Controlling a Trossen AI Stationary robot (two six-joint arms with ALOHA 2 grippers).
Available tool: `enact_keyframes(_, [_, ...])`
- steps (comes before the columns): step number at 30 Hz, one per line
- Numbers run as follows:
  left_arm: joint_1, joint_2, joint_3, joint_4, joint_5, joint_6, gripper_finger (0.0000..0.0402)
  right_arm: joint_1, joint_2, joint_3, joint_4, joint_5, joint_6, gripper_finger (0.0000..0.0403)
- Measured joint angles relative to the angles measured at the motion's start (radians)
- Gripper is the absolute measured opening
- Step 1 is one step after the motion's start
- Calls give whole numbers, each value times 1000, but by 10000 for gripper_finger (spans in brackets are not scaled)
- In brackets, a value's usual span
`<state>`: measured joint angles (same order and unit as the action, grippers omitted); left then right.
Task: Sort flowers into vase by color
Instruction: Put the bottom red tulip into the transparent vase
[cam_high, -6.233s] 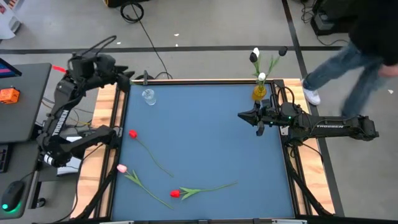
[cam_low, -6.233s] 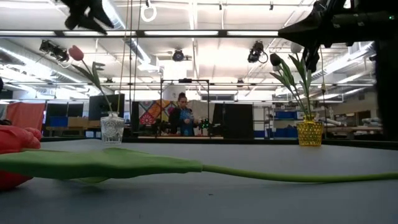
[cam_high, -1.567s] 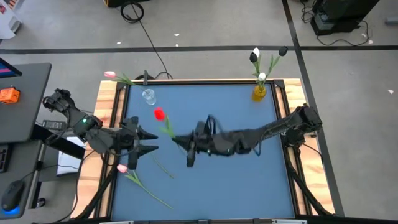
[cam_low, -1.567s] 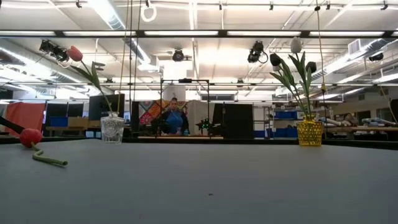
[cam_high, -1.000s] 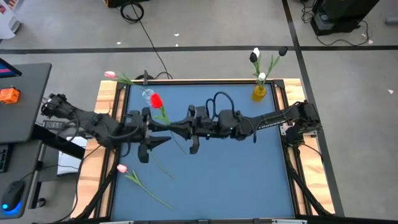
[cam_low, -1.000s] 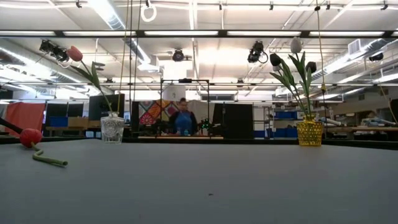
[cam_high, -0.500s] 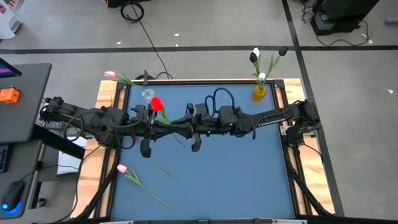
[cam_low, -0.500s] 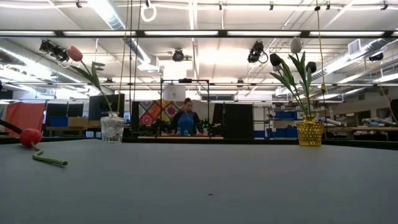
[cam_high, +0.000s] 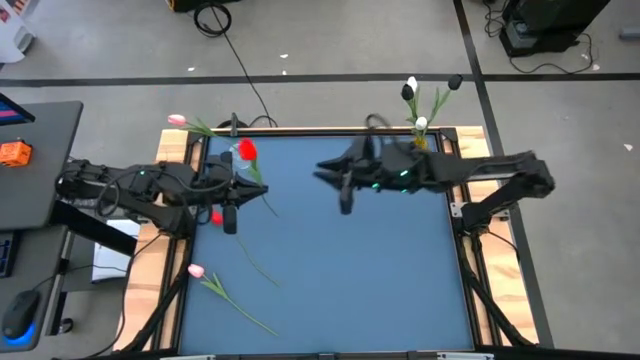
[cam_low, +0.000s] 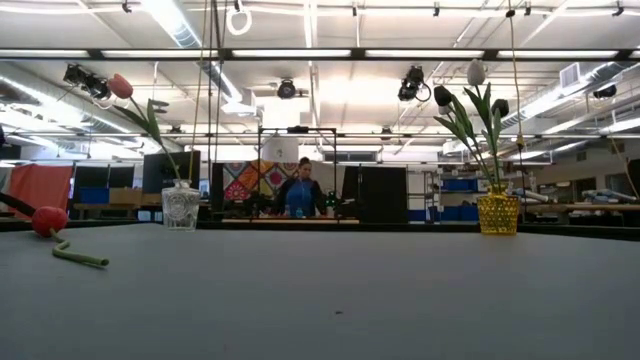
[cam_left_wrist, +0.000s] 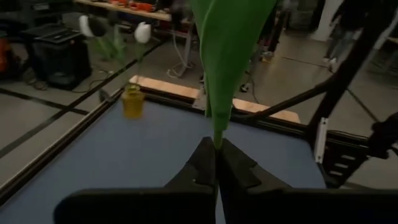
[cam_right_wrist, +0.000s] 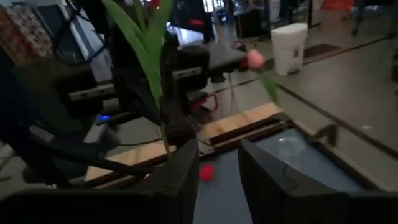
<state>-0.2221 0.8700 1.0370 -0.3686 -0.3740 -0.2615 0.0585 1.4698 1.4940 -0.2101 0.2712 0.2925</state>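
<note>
My left gripper (cam_high: 248, 190) is shut on a red tulip (cam_high: 247, 150) held over the table's far left. In the left wrist view its broad green leaf (cam_left_wrist: 227, 43) rises from the fingertips (cam_left_wrist: 216, 163). My right gripper (cam_high: 330, 180) hangs open over the far middle, apart from the tulip. A second red tulip (cam_high: 215, 217) and a pink one (cam_high: 196, 270) lie flat on the blue mat. The clear vase (cam_high: 238, 153) holds a pink tulip (cam_high: 178, 120). The yellow vase (cam_high: 417, 148) holds white and black ones. My left gripper pinches the red tulip's thin green stem (cam_left_wrist: 217, 142) between its two fingers, just below the leaf. The fingers come about level from the table's left side and lie across the stem. The tulip is lifted clear, head up and tilted toward the far edge.
A wooden frame (cam_high: 170, 220) borders the blue mat on both sides. In the low view the lying red tulip (cam_low: 48, 220) is at the far left and a person (cam_low: 301, 195) stands well behind the table. Cables lie on the floor beyond the far edge.
My left gripper has shut on the red tulip's stem and carried it a little toward the far left. My right gripper has opened, let go of that stem, and drawn back up toward the table's far right. The tulip stays clear of the mat.
</note>
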Motion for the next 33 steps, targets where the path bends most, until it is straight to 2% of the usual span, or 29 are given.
enact_keyframes(3, [29, -17, 0, -21, 0, 0, 4, -28, -80, -11, -85, 0, -15, 120])
enact_keyframes(6, [54, -29, 0, -39, 0, 2, 4, -50, -167, -83, -113, -2, -9, 120])
enact_keyframes(15, [120, -38, 0, -76, 26, 45, 3, -64, -473, -408, -182, -63, 99, 120])
enact_keyframes(20, [164, -24, 0, -69, 37, 71, 3, -27, -678, -615, -175, -33, 149, 119])
enact_keyframes(25, [212, -20, 0, -64, 42, 98, 3, -19, -836, -767, -147, -21, 153, 116])
enact_keyframes(30, [291, 14, -4, -19, 153, 108, 3, -19, -921, -853, -143, -20, 141, 117])
enact_keyframes(33, [342, 48, -53, 153, 247, 123, 3, -19, -945, -879, -142, -22, 133, 116])
